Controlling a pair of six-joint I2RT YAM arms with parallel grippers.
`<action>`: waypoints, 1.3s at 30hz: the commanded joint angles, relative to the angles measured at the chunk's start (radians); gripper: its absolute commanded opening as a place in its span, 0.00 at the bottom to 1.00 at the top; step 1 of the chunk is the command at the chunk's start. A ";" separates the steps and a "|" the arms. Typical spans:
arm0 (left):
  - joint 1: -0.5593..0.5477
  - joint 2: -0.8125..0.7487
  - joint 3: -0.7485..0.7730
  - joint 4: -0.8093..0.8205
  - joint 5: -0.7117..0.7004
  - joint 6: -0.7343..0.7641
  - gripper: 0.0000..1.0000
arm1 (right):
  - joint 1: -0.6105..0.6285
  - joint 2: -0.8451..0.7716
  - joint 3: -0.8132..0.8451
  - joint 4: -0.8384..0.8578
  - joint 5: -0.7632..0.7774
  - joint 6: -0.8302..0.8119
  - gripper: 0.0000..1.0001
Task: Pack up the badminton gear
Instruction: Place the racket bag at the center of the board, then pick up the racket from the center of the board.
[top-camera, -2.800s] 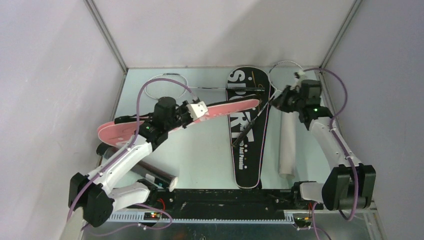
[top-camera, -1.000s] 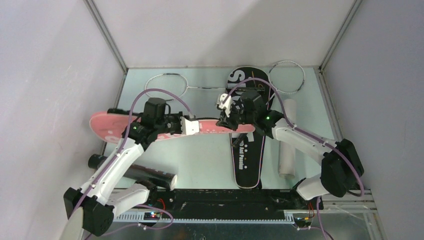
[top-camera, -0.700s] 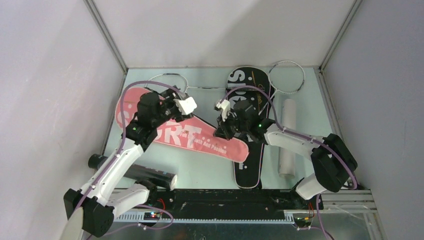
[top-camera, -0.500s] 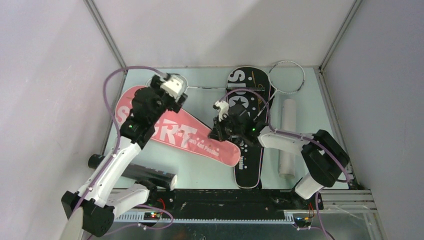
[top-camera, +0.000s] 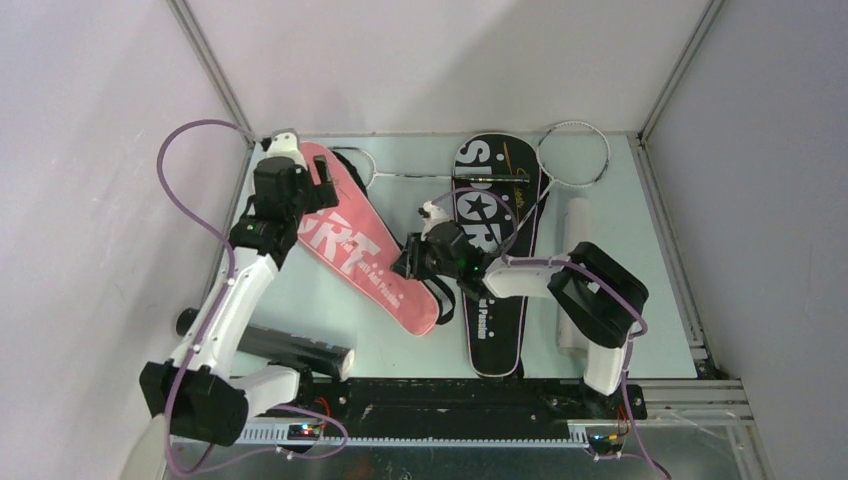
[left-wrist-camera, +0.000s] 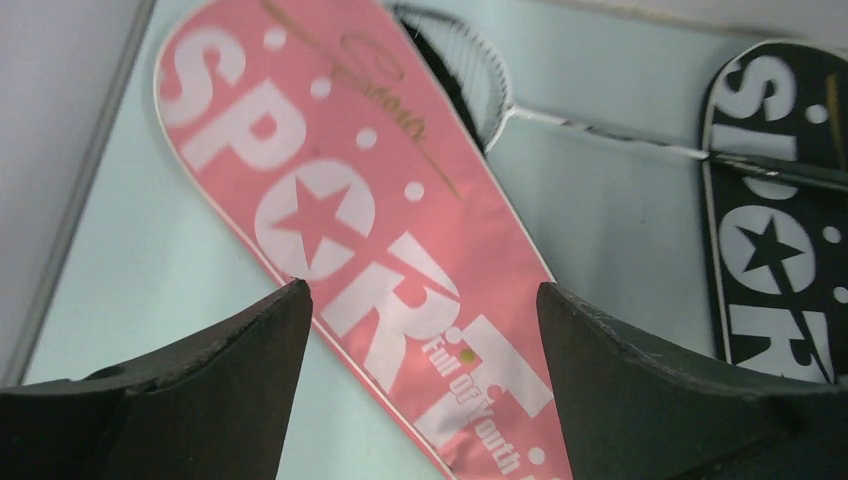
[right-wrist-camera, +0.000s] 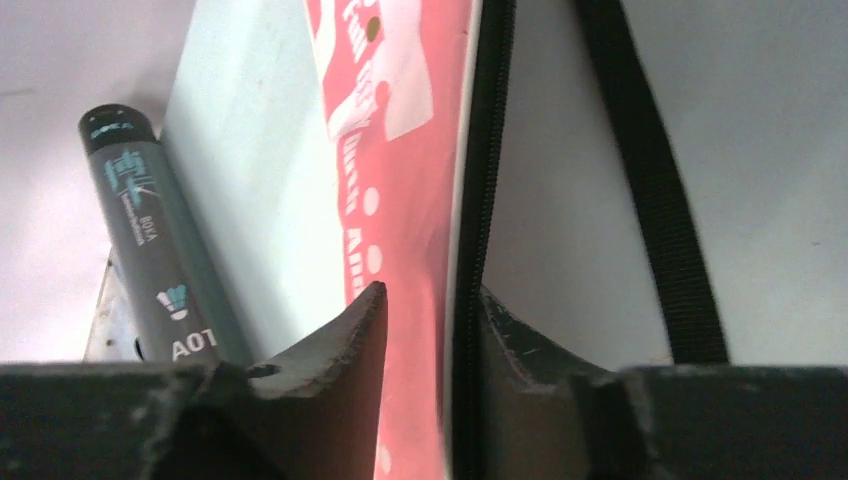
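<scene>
R end effector is releasing narrow end of pink cover, which lies diag. on desk, just left of black cover. L end effector hangs above wide end, jaws apart, holding nothing.

The pink cover bears white SPORT lettering, a star and dots; the black cover likewise; tabletop pale mint.

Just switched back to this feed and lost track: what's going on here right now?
The right end effector is releasing the narrow end of the pink cover, which lies on the table. The left end effector hovers open above the cover's wide end, holding nothing. The black cover, black tube and white tube lie loose, not yet packed.
</scene>
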 joint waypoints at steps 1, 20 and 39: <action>0.043 0.054 0.041 -0.122 0.041 -0.122 0.89 | 0.004 -0.036 0.073 0.037 0.013 0.016 0.43; -0.005 0.101 0.047 -0.171 0.266 -0.088 0.85 | -0.535 -0.176 0.230 -0.672 0.179 -0.034 0.59; -0.177 0.158 0.051 -0.193 0.156 -0.094 0.84 | -0.707 -0.005 0.284 -0.728 0.239 0.280 0.54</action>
